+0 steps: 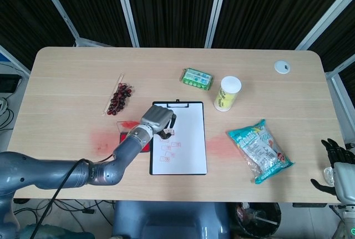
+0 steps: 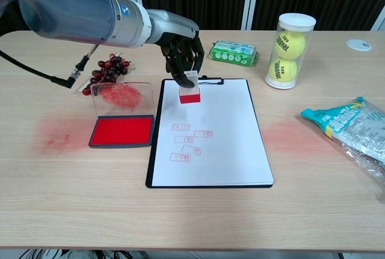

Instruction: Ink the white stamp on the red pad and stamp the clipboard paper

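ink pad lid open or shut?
Open. The clear lid stands up behind the red pad, whose inked surface is exposed.

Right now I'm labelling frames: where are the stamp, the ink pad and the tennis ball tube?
stamp (image 2: 189, 94), chest view, red base.
ink pad (image 2: 122, 131), chest view, red surface.
tennis ball tube (image 2: 290, 51), chest view, wall.

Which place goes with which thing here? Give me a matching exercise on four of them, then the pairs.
Things:
1. stamp
2. ink pad
3. tennis ball tube
4. snack bag

Places:
A. standing upright, right of the clipboard's top
B. held in the left hand over the upper paper
C. lying at the table's right edge
D. open, just left of the clipboard

Pairs: 1-B, 2-D, 3-A, 4-C
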{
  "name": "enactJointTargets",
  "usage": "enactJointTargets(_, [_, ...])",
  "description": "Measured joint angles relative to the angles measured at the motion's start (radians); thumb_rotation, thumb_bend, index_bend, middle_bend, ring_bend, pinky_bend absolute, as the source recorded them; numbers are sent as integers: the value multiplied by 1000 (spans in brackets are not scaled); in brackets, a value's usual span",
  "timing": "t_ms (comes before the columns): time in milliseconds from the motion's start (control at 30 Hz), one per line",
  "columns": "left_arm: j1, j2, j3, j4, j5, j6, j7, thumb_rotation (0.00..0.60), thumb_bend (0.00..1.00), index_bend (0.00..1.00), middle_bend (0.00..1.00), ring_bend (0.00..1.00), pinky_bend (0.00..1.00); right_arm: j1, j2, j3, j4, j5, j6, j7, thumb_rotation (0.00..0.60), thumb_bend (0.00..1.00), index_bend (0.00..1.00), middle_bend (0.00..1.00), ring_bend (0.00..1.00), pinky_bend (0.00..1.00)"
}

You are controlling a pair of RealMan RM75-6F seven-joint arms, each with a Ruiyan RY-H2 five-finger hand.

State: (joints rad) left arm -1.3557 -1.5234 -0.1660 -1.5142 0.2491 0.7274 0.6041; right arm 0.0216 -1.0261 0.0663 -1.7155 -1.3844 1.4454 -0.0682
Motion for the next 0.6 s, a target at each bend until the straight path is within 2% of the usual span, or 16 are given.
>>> enactJointTargets(300, [-33,-102,2,216,-17,-143,-67,600,428,604,587,341,395,0,4,5,-1,10,-3,11,600,91,128,101,156,165])
enactJointTargets(600, [-66,-176,23,328,5,-207,-114,600,428,605,588,340,395,1,7,9,2,20,-6,18,600,92,128,101,156,165])
